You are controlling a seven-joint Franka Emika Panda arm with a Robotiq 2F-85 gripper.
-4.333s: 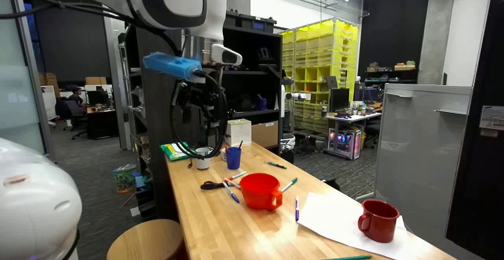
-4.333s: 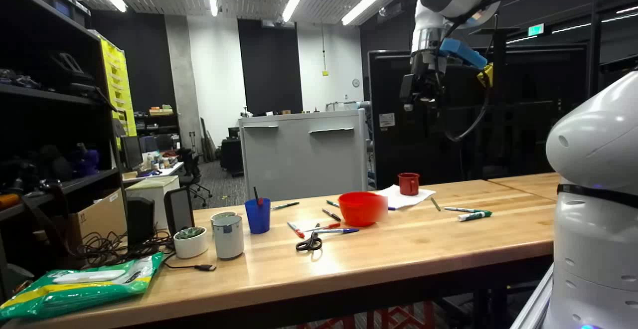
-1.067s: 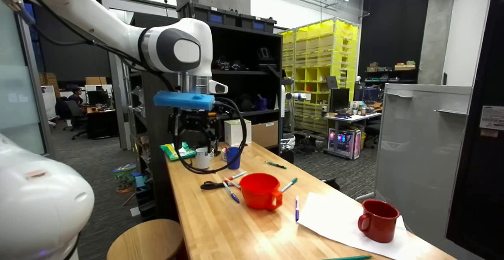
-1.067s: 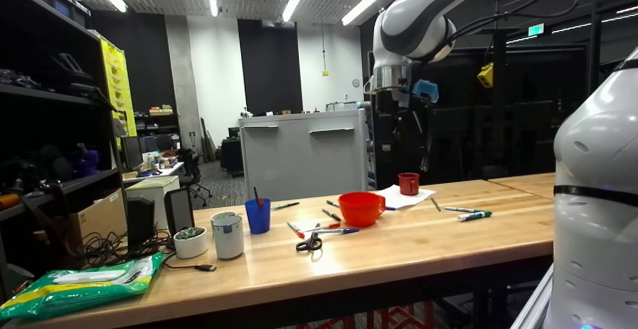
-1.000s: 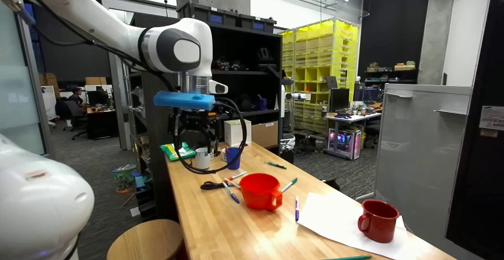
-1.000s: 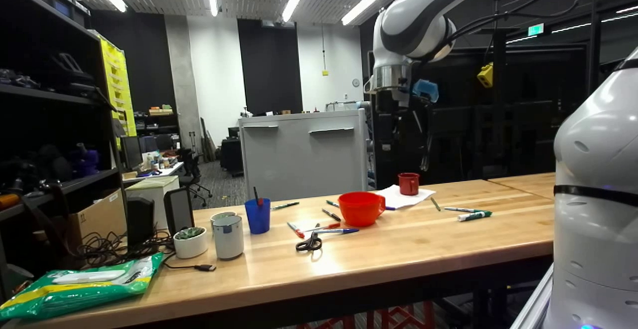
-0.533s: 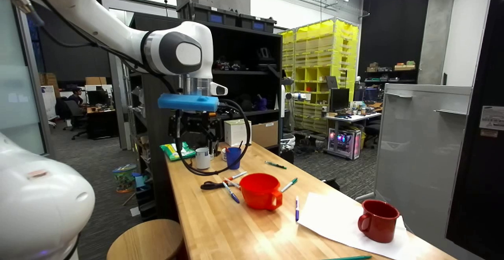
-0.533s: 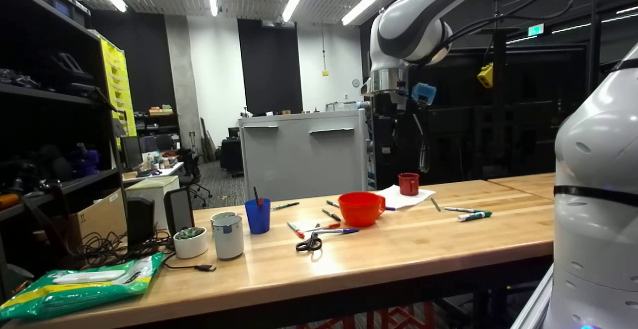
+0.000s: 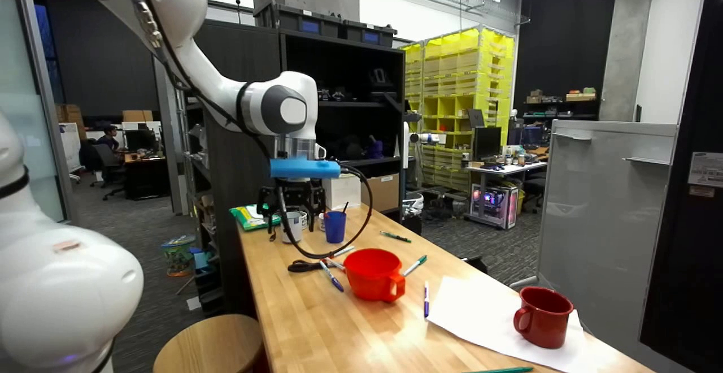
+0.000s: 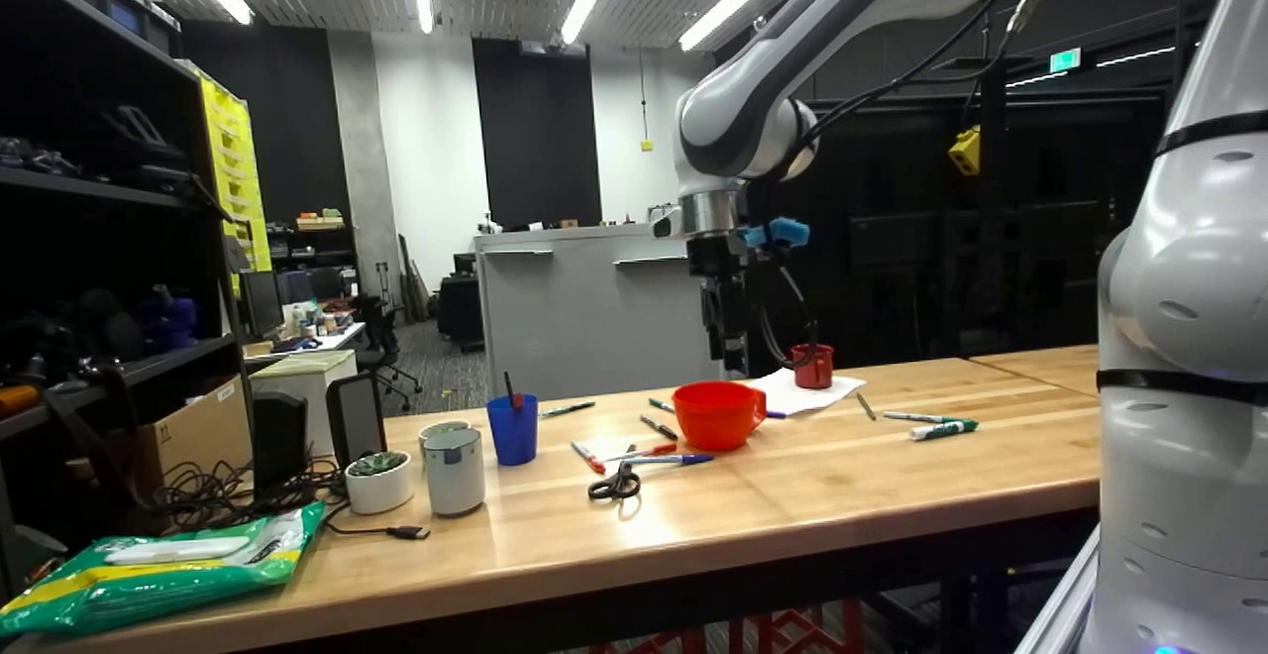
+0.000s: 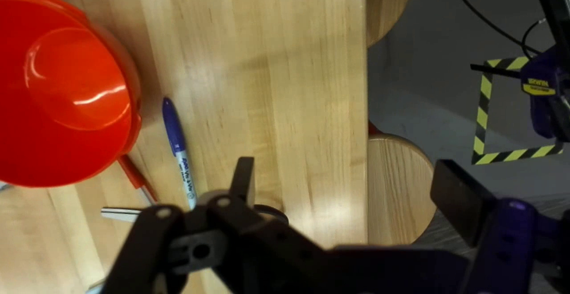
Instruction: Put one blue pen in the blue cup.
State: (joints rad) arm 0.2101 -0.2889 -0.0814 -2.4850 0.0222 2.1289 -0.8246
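- Nearest in an exterior view, a round wooden stool point(image 9: 206, 342) stands just beside the surface point(image 9: 316, 322), a pale wooden top that runs toward the back; the wrist view shows two such stools along its edge.
- On the near part lies one sheet of white paper point(image 9: 471, 316), one dark red mug point(image 9: 543, 322) standing on it.
- By the paper's edge lies the nearer blue pen point(image 9: 426, 300), one of two, its long axis running front to back, blue end toward the front.
- Next comes one wide red cup point(image 9: 370, 276), upright, with a green-capped pen point(image 9: 416, 264) just beside it.
- Near that cup the farther blue pen point(image 9: 331, 276) lies flat, its long axis roughly parallel to the surface's long edge, cap toward the front, white end toward the back.
- Near the white end lie one pair of scissors point(image 9: 309, 266) and two red-tipped pens point(image 9: 343, 250); touching or not, I cannot tell.
- The tool point(image 11: 349, 182) hangs above the surface, fingers spread wide apart.
- Beyond stands one blue cup point(image 9: 335, 228), upright, a dark stick point(image 10: 508, 383) and a bit of red point(image 10: 516, 401) showing over its rim; both blue pens lie apart from it.
- Near it are a white cup point(image 9: 292, 229) and, farther back, a green packet point(image 9: 254, 218).
- In the room: a grey cabinet point(image 9: 610, 203), black shelving point(image 9: 243, 45), a tall yellow rack point(image 9: 497, 79), and far back one seated person point(image 9: 107, 137).
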